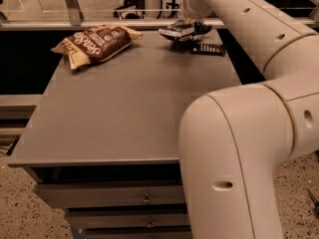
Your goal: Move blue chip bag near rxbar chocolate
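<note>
My gripper point(192, 28) is at the far right corner of the desk point(124, 113), on the blue chip bag point(174, 32), just beside the rxbar chocolate point(208, 49). I cannot tell if it is clamped. The bag looks light and crinkly, so I would hold it gently.

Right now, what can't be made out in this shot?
Camera view:
gripper, at the far right corner of the table, over the blue chip bag: mostly hidden by the wrist of the arm.
blue chip bag: lettering too small.
rxbar chocolate: markings too small.
table's near right corner: hidden by the arm.
</note>
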